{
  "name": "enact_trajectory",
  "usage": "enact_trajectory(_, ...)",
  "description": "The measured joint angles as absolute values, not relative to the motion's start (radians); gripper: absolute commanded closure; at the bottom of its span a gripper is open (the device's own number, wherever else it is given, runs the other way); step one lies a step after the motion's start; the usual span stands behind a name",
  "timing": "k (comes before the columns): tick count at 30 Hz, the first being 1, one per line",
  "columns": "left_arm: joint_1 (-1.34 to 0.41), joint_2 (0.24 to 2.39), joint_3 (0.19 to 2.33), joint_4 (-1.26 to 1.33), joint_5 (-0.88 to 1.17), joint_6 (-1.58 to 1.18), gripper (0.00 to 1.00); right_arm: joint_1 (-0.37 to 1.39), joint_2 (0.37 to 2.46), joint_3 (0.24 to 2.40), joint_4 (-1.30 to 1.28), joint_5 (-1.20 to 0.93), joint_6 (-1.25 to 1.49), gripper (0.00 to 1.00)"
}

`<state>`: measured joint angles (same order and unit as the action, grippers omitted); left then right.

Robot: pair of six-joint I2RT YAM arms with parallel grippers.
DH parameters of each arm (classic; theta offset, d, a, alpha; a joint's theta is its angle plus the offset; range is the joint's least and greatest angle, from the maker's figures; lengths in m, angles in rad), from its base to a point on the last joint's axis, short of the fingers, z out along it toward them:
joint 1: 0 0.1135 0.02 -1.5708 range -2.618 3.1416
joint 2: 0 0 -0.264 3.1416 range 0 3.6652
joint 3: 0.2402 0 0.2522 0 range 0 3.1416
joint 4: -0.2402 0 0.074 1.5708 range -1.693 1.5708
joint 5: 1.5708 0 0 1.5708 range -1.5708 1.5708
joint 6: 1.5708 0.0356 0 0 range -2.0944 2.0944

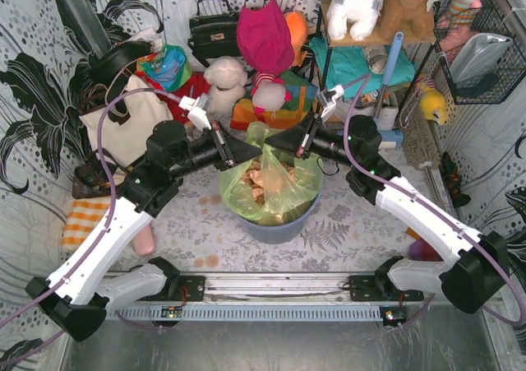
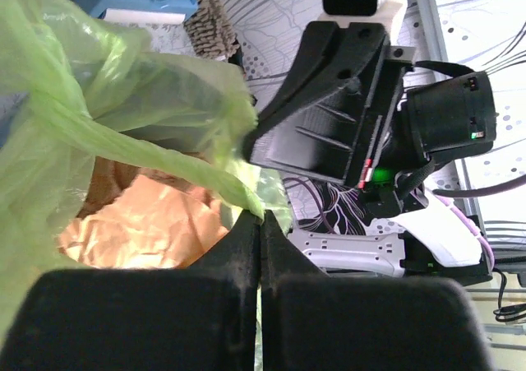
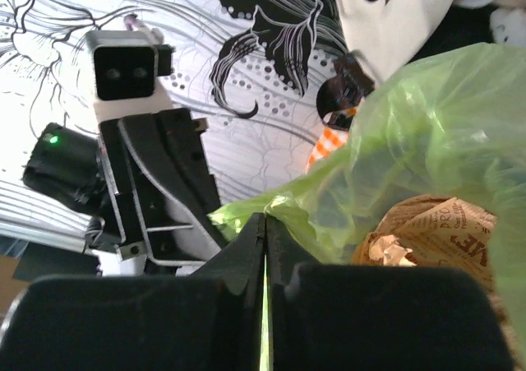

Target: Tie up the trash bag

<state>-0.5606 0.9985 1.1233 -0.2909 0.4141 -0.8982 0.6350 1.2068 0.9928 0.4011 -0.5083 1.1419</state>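
The lime-green trash bag [image 1: 275, 186] sits in a blue-grey round bin [image 1: 279, 225] at the table's middle, with crumpled tan-orange paper [image 1: 265, 178] showing inside. My left gripper [image 1: 256, 151] is shut on the bag's rim from the left; a pinched strip of green film runs into its tips in the left wrist view [image 2: 261, 217]. My right gripper [image 1: 269, 146] is shut on the rim from the right, its tips pinching film [image 3: 265, 217]. The two grippers nearly meet above the bag's mouth. The bag also shows in both wrist views [image 2: 99, 108] [image 3: 427, 132].
Soft toys [image 1: 226, 83], a black handbag [image 1: 212, 30], a white tote [image 1: 123, 124] and a magenta hat [image 1: 265, 38] crowd the back. A wire basket [image 1: 481, 54] hangs at the right. An orange checked cloth [image 1: 82, 223] lies at the left.
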Motion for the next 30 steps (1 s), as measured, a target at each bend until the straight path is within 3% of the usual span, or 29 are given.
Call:
enact_trajectory(9,-0.561,1.083,1.306,-0.289,0.420,-0.836,1.00,0.635,1.206,1.091,0.330,-0.367,1.052,1.00)
enact_trajectory(19,-0.561,1.029,1.345,-0.305,0.391,-0.806,1.00,0.635,1.091,1.158,0.196,-0.253,0.951,1.00)
enact_trajectory(30,-0.561,0.974,1.498,-0.380,0.234,-0.710,1.00,0.635,1.061,1.338,0.097,-0.176,0.815,1.00)
